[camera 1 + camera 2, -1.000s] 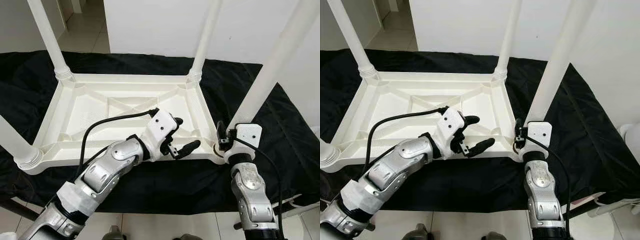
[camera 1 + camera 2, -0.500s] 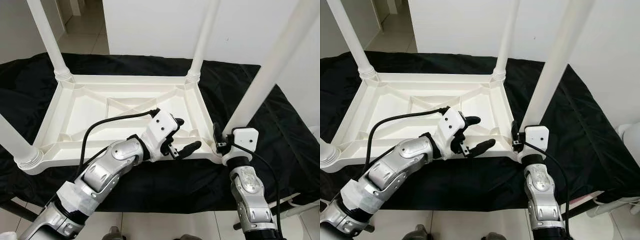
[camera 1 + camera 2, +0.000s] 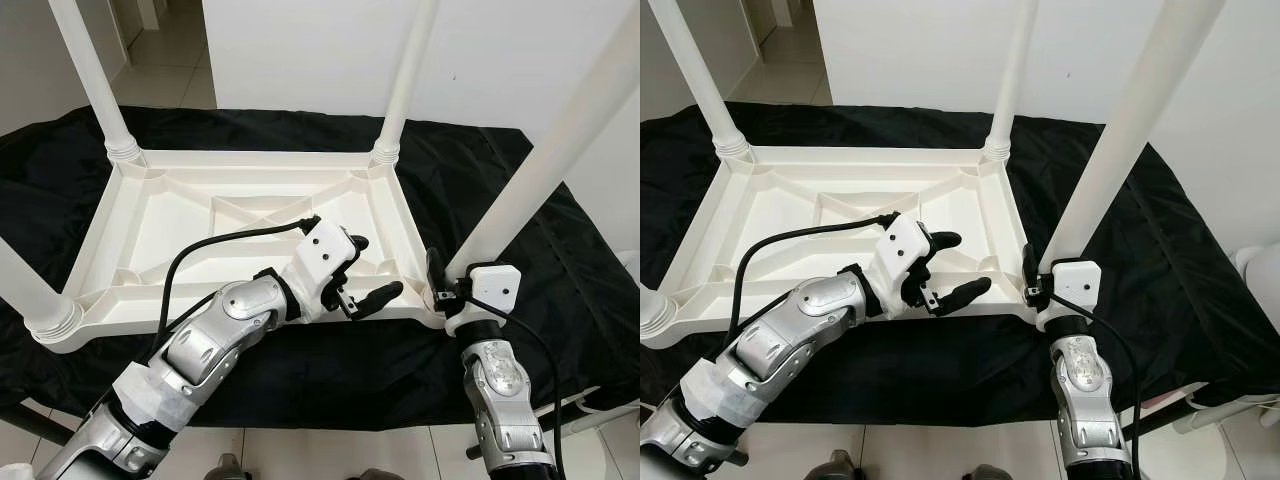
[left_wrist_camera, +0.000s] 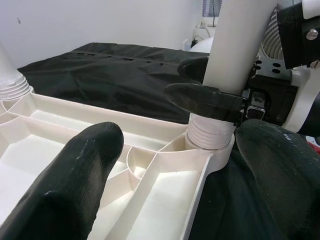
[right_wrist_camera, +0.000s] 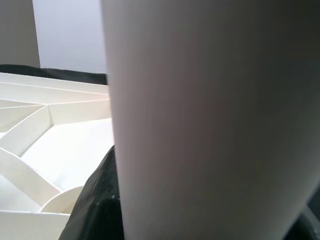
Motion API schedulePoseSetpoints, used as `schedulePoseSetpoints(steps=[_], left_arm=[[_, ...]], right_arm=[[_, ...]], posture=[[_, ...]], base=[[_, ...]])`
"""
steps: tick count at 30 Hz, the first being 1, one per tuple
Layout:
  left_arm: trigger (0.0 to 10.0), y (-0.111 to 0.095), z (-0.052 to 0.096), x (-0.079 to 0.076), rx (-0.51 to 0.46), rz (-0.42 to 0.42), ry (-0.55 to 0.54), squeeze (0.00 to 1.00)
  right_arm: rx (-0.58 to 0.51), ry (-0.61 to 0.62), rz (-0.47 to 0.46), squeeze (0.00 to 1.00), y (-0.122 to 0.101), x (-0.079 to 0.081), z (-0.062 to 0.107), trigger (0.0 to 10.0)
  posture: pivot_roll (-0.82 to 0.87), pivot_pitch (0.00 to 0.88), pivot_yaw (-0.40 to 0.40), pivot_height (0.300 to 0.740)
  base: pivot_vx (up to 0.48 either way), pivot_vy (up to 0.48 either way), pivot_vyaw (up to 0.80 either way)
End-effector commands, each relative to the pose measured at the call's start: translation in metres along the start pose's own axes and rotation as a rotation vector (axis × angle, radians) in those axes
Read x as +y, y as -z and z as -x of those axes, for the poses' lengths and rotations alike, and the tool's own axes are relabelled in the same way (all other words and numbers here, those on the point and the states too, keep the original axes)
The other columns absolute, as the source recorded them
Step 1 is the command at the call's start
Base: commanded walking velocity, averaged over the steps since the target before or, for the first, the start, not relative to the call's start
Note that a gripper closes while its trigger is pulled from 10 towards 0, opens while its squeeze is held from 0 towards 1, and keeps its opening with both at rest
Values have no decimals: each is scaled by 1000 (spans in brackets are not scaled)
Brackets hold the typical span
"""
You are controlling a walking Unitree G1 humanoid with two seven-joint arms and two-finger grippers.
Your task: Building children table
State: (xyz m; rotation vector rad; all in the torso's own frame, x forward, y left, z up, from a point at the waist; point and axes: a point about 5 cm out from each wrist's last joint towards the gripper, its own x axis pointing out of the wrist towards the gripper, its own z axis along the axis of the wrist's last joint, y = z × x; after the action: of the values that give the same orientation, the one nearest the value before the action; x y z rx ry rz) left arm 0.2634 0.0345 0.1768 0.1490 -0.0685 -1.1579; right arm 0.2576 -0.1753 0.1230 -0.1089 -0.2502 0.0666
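Over the last second your right gripper (image 3: pixel 447 283) has slid lower and slightly outward around the base of the near-right table leg (image 3: pixel 545 170), fingers still closed about it beside the threaded socket. That leg now leans a little further to the right at its top.

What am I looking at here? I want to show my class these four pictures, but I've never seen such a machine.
It is a walking robot with two silver arms, each ending in a black two-fingered pincer. Two pictures come from cameras in its head, looking down; the other two from a camera on each wrist. A white plastic children's table lies upside down on a black cloth, its legs pointing up. The right pincer grips the near right leg just above its screw socket. The left pincer hovers open over the table's underside, holding nothing.
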Motion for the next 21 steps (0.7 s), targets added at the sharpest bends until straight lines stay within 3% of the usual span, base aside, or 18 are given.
schedulePoseSetpoints(steps=[1, 21], left_arm=[[10000, -4, -1, -12, -1, -8, 199, 0], [10000, -6, -1, -12, -1, -5, 208, 0]], right_arm=[[90, -47, -7, 0, 17, 5, 8, 10000], [173, -17, -145, 0, 13, 3, -3, 10000]], posture=[[11, 2, -22, 740], [17, 16, -18, 740]], base=[[0, 0, 0], [0, 0, 0]])
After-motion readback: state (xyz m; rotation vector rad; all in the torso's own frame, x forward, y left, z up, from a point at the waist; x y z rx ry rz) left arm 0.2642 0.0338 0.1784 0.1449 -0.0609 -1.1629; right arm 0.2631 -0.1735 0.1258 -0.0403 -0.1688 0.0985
